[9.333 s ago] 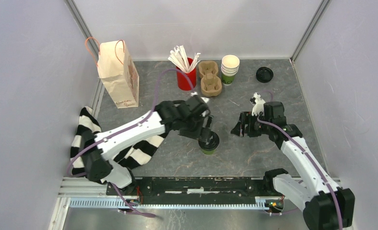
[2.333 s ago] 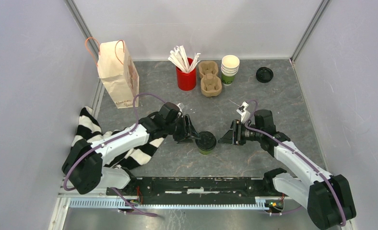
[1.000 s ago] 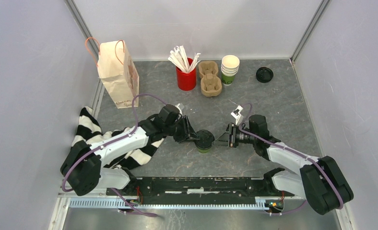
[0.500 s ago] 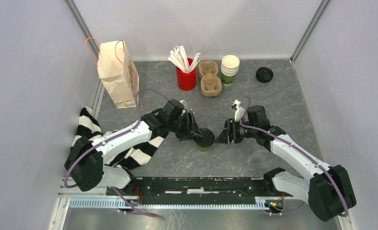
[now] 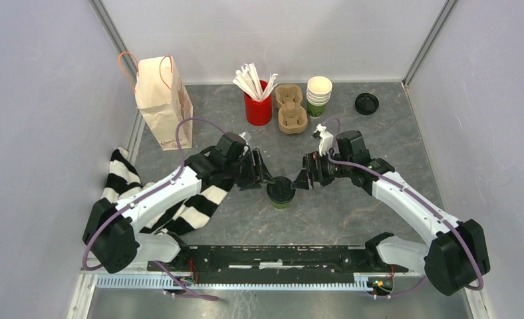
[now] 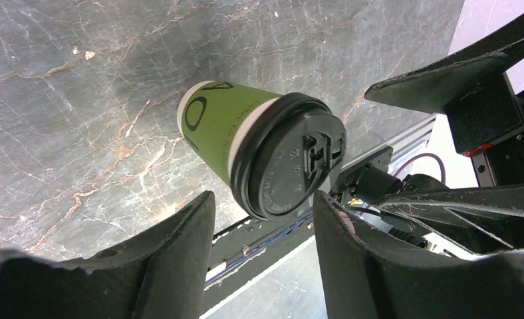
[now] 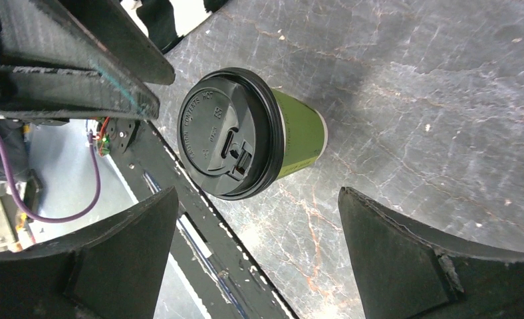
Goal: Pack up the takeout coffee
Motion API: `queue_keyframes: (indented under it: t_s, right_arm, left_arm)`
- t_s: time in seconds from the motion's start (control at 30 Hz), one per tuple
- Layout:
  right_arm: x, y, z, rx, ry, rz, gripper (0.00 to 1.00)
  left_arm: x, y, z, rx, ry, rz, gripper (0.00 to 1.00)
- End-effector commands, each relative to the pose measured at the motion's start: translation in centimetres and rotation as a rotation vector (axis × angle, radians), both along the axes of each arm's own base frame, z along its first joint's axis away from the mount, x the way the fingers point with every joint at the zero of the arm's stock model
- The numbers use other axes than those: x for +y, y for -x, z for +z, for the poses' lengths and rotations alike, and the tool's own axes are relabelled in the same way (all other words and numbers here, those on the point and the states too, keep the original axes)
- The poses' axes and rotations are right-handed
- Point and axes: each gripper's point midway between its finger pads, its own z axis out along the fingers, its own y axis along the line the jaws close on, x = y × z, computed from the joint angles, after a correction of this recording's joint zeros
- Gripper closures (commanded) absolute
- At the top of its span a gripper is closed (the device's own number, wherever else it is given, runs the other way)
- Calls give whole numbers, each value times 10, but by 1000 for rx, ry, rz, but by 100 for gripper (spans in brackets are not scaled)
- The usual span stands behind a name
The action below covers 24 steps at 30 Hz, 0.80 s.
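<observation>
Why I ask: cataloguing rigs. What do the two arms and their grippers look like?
The left arm and right arm have white shells, black joints and a purple cable each. The left gripper and right gripper have broad matte-black fingers.

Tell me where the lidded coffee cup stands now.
In the top view, the takeout coffee stands at centre front, between the left claw and the right claw.

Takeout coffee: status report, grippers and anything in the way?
Left gripper open, right gripper open, flanking it. Takeout coffee upright on table, lid on, ungrasped. Nothing between it and either gripper.
</observation>
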Motion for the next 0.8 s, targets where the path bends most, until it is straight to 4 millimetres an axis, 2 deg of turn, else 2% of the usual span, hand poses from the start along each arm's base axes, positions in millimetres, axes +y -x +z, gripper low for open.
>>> queue_keyframes:
  t_s: [0.0,0.17,0.3,0.37,0.47,0.57,0.6,0.7,0.77]
  right_arm:
    - [16,-3,3,24,-92,12,3]
    - [22,-4,-7,58,-135,10,6]
    - [22,-4,-30,114,-135,-12,18]
    - [20,-3,-39,136,-118,-14,27]
    - [20,-2,-38,130,-119,-4,32]
    - [21,-1,-36,129,-125,-2,35]
    - [21,0,-37,135,-127,0,36]
    - [21,1,-39,140,-125,0,37]
    - [20,2,-40,143,-123,3,37]
  left_arm:
    - [-4,-5,-1,-6,76,-17,39]
    - [-9,-2,-17,27,86,-44,40]
    - [0,4,-46,86,33,-16,48]
    - [-2,8,-49,98,49,-33,50]
    - [-5,4,-26,37,94,-42,41]
    - [-3,1,3,-14,155,-28,21]
    - [0,0,9,-22,170,-15,19]
    - [12,-1,15,-20,206,34,20]
    - [18,-1,12,-5,222,56,32]
